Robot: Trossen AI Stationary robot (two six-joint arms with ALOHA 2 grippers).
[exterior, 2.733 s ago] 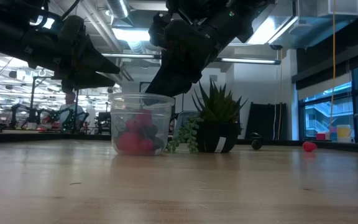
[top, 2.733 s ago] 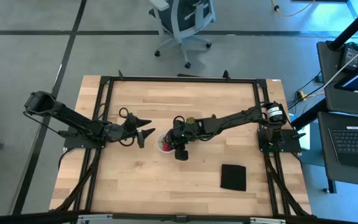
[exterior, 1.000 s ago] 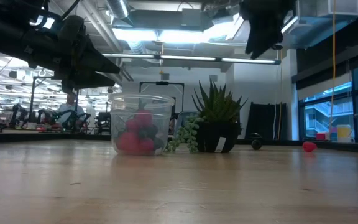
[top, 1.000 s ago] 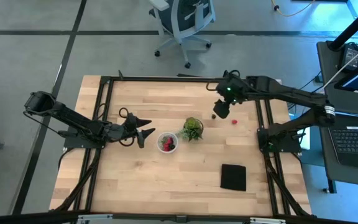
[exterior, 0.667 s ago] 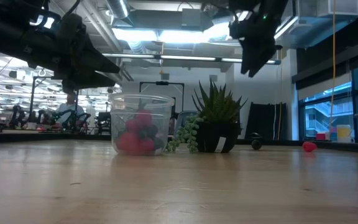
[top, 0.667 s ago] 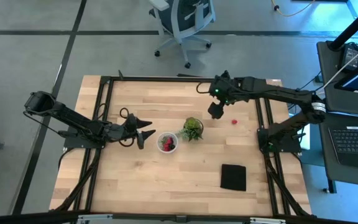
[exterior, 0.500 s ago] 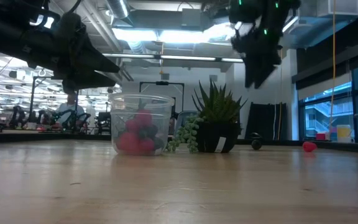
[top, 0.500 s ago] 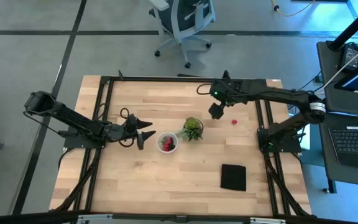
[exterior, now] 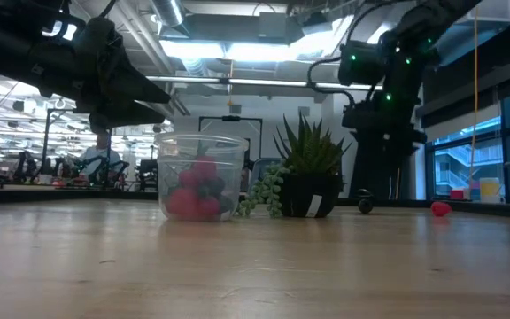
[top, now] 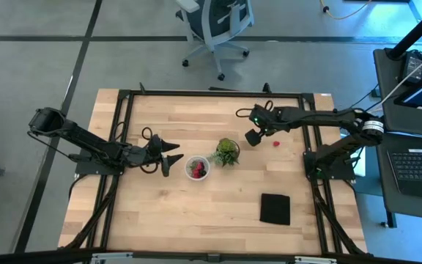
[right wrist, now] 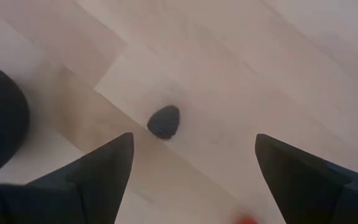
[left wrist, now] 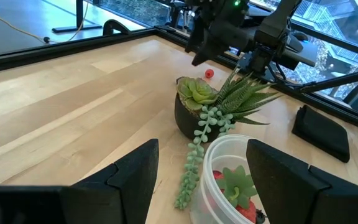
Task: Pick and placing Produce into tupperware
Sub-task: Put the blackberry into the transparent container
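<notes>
The tupperware (top: pixel 197 168) stands mid-table with red and dark produce inside (exterior: pixel 197 195). My left gripper (top: pixel 168 155) waits open just left of it, its fingers (left wrist: pixel 132 174) just short of the rim (left wrist: pixel 225 146) without touching. A dark berry (right wrist: pixel 164 121) lies on the wood at the far right, behind the plant. My right gripper (right wrist: pixel 191 180) hangs low over it, open, pointing down, with a finger on each side and clear of it. A red berry (top: pixel 275 142) lies a little to the right of that gripper.
A green potted plant (top: pixel 227 152) with a trailing strand stands between the tupperware and the right gripper. A flat black square (top: pixel 275 208) lies near the front right. A black frame (top: pixel 211 93) runs along the table's edges.
My right gripper has moved across from above the tupperware to just over the dark berry. The berries and the tupperware have stayed in place.
</notes>
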